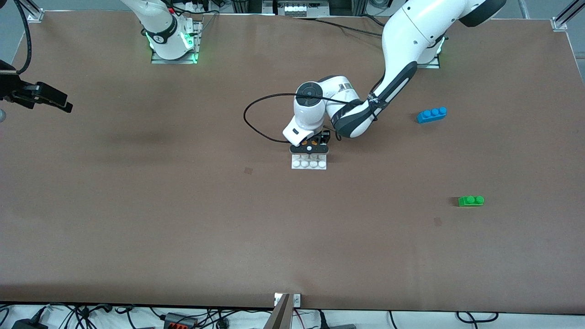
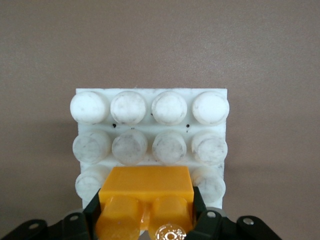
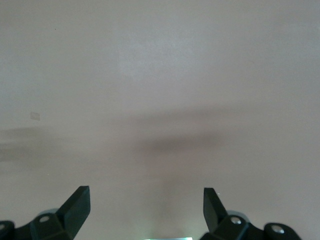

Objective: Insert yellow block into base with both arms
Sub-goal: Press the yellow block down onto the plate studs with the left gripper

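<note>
Fingers of left gripper clamp yellow block on base; right gripper waits, fingers spread.

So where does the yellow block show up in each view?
Front view: the yellow block is mostly hidden, a sliver inside the left gripper over the base.
Left wrist view: large, between the gripper's fingers.
Right wrist view: not in it.
Shared landmark: the base, in the front and left wrist views.

We find the base mid-table, with the yellow block on its edge farther from the front camera. Two bricks lie toward the left arm's end: one farther from that camera, one nearer.
</note>
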Robot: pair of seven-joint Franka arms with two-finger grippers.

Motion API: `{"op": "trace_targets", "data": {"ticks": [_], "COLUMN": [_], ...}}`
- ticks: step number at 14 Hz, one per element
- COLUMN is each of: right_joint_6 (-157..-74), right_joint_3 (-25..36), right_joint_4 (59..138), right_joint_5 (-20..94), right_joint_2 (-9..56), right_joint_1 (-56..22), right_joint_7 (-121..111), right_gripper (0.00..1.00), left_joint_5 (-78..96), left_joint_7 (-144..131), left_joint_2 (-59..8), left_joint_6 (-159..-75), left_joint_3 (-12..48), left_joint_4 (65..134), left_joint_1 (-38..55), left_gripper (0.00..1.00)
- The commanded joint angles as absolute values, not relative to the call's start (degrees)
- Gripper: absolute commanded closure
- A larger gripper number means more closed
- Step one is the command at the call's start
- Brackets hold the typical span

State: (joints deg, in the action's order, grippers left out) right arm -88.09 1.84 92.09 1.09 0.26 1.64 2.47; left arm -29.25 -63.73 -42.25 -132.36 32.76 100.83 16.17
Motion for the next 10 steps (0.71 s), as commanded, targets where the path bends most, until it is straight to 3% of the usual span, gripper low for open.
{"op": "trace_targets", "data": {"ticks": [1,6,8,10], "right_joint_6": [-87.5,-87.5,-87.5,-87.5], "right_joint_3": [1.7,1.7,1.7,1.7], "right_joint_4": [90.9,90.9,90.9,90.9], "right_joint_5": [1.4,1.4,1.4,1.4], "right_joint_2": [0.7,0.7,0.7,0.7], "right_joint_1": [1.9,1.9,1.9,1.9], "right_joint_7": [3.3,3.3,3.3,3.3], "right_gripper": [0.0,0.0,0.0,0.0], "left_joint_5": [-28.0,-28.0,-27.9,-27.5], "left_joint_7": [-63.1,-62.2,-62.4,-62.3], "left_joint_2": [-42.7,-43.0,-42.3,-40.7], "left_joint_6": [-131.7,-132.0,-131.2,-127.9], "left_joint_3": [33.0,32.8,33.0,33.1], "left_joint_4": [100.4,100.4,100.2,99.0], "left_joint_1": [16.3,16.3,15.7,14.9], "left_gripper": [0.69,0.68,0.0,0.0]}}
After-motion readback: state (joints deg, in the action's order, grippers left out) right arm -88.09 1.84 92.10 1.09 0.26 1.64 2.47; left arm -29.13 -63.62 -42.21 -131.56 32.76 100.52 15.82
